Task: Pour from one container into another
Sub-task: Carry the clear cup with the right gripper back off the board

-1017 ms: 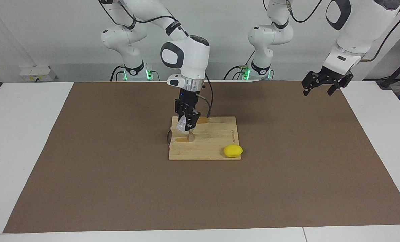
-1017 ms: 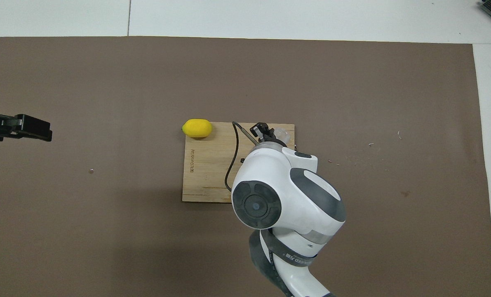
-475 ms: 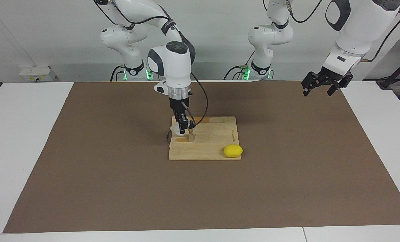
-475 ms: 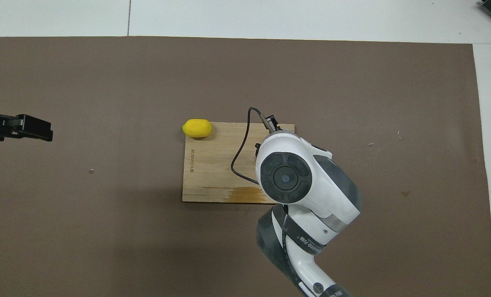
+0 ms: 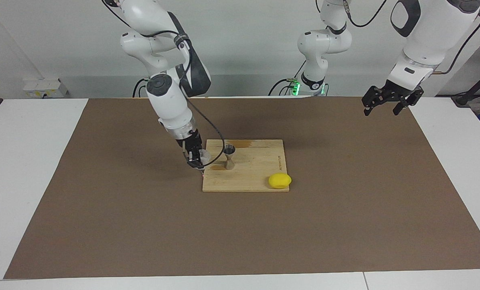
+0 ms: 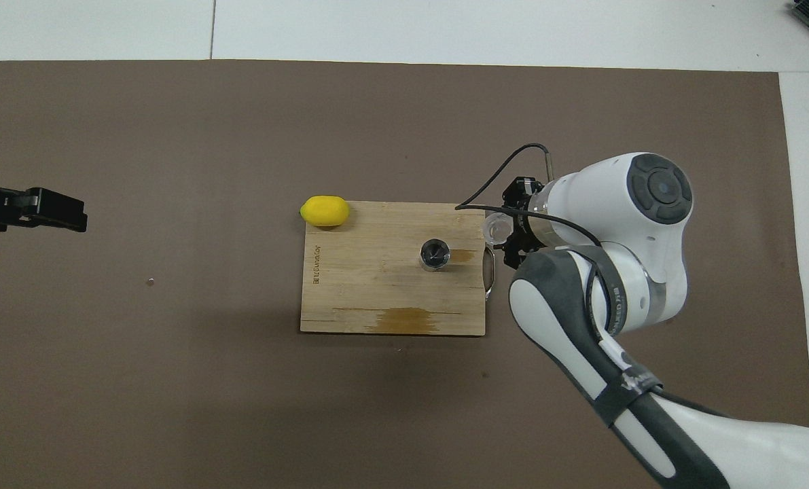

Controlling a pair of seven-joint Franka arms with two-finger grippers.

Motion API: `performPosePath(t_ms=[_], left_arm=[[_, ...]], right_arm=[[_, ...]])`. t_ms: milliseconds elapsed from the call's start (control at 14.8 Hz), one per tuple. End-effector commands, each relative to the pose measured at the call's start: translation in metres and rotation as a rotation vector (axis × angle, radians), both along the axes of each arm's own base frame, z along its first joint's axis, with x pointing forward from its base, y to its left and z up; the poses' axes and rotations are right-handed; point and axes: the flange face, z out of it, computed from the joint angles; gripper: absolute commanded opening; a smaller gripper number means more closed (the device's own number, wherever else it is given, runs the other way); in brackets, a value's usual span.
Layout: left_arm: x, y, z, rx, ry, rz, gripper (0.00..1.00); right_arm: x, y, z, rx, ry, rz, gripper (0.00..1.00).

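Note:
My right gripper is shut on the small clear cup. It holds the cup low over the edge of the wooden board that lies toward the right arm's end of the table. The metal hourglass jigger stands upright on the board, a short way from the cup and apart from it. My left gripper waits open, up over the mat toward the left arm's end of the table.
A yellow lemon rests at the board's corner farther from the robots. A brown stain marks the board's nearer edge. A thin metal handle sticks out from the board below the cup. The brown mat covers the table.
My right arm swung away from over the jigger toward its own end of the table, carrying the cup to the board's edge. The jigger now shows uncovered. The left arm stayed still.

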Motion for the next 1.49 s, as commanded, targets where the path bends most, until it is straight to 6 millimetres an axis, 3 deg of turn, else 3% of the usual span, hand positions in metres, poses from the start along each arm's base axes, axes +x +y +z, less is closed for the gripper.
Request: performPosePath(t_ms=[0, 203, 678, 814, 1017, 1153, 1424], left_arm=[[-0.005, 0.003, 0.000, 0.016, -0.016, -0.004, 1.00], [-0.005, 0.003, 0.000, 0.016, -0.016, -0.004, 1.00], [-0.005, 0.003, 0.000, 0.016, -0.016, -0.004, 1.00], [-0.005, 0.003, 0.000, 0.016, -0.016, -0.004, 1.00], [-0.005, 0.003, 0.000, 0.016, -0.016, -0.004, 1.00], [-0.005, 0.003, 0.000, 0.016, -0.016, -0.004, 1.00], [-0.005, 0.003, 0.000, 0.016, -0.016, -0.004, 1.00]], right_arm=[[-0.004, -0.046, -0.021, 0.079, 0.031, -0.021, 0.00], [-0.015, -0.093, -0.047, 0.142, 0.058, 0.044, 0.00], [-0.029, -0.170, -0.066, 0.200, 0.074, 0.089, 0.00], [-0.031, -0.181, -0.066, 0.200, 0.070, 0.084, 0.05], [-0.035, -0.198, -0.069, 0.200, 0.072, 0.052, 0.23], [-0.040, -0.205, -0.072, 0.198, 0.074, 0.036, 0.49], [-0.040, -0.206, -0.071, 0.198, 0.071, 0.068, 0.91]])
